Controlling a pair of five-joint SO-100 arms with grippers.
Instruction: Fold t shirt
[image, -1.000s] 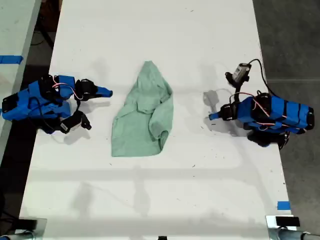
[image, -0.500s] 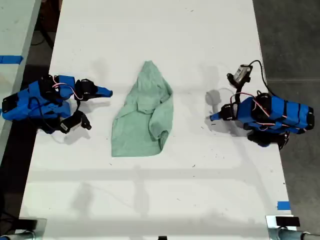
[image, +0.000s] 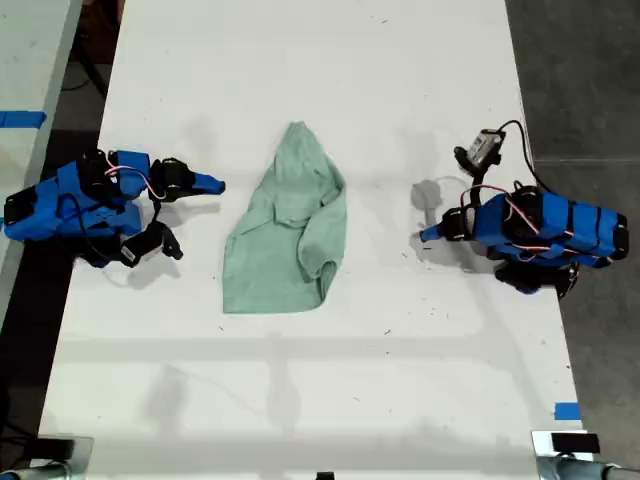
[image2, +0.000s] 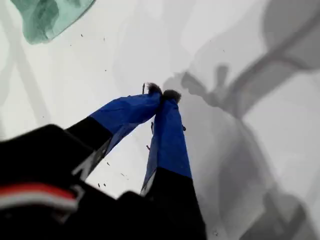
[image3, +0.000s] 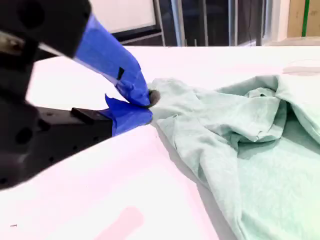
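Note:
The t shirt (image: 288, 235) is pale mint green and wrinkled. It lies partly folded in the middle of the white table (image: 300, 400), narrow end toward the far side. My first gripper (image: 427, 234) rests low at the exterior view's right, shut and empty, a good gap from the cloth. Its wrist view shows the blue fingertips (image2: 162, 94) pressed together, with the t shirt (image2: 47, 17) far off. My second gripper (image: 216, 184) lies at the exterior view's left, pointing at the shirt. Its tips (image3: 145, 102) are closed just short of the t shirt's edge (image3: 240, 145).
The table's edge at the exterior view's right carries a blue tape mark (image: 566, 411), with dark floor (image: 590, 80) beyond. A second pale surface with blue tape (image: 22, 119) stands at the exterior view's left. A clamp (image: 565, 443) sits at the near corner.
My first arm has drawn back very slightly toward the exterior view's right. The t shirt and my second arm have not moved.

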